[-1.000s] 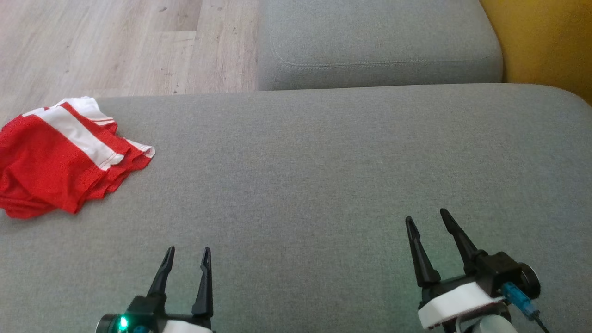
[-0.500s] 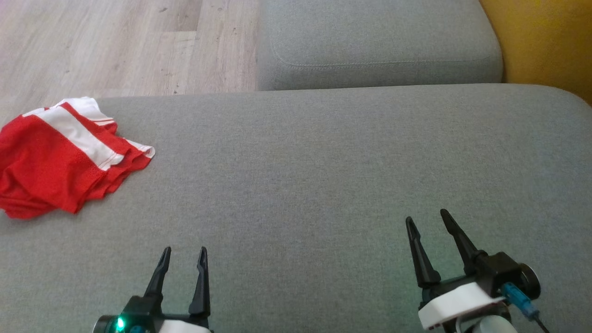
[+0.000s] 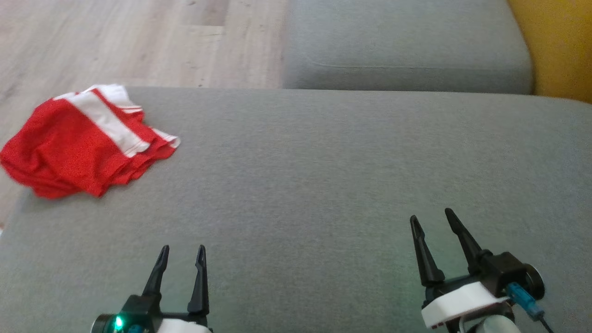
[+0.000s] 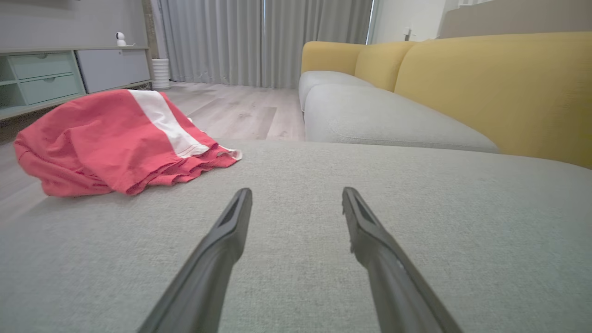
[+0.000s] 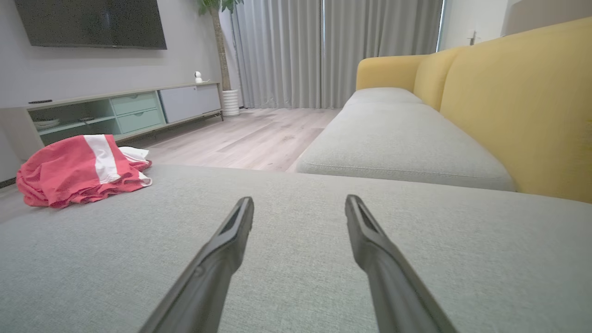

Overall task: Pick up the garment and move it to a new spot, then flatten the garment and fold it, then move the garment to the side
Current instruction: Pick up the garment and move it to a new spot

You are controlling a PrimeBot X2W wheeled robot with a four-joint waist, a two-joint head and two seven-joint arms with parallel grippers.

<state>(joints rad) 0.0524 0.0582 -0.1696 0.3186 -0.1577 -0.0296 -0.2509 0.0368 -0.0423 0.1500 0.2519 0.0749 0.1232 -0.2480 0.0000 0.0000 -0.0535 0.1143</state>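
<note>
One red-and-white garment (image 3: 88,143) is seen bunched, apparently in several layers, at the corner of the sofa cushion (image 3: 323,185), well ahead and leftward of the left end effector (image 3: 182,248). That and the right end effector (image 3: 431,214) are held parted, empty. Since the earlier frame the head camera has been turned; the garment is unmoved.

Grey cushion (image 3: 323,175) lies open; garment (image 3: 78,148) heaped at, perhaps overhanging, its left corner.
</note>
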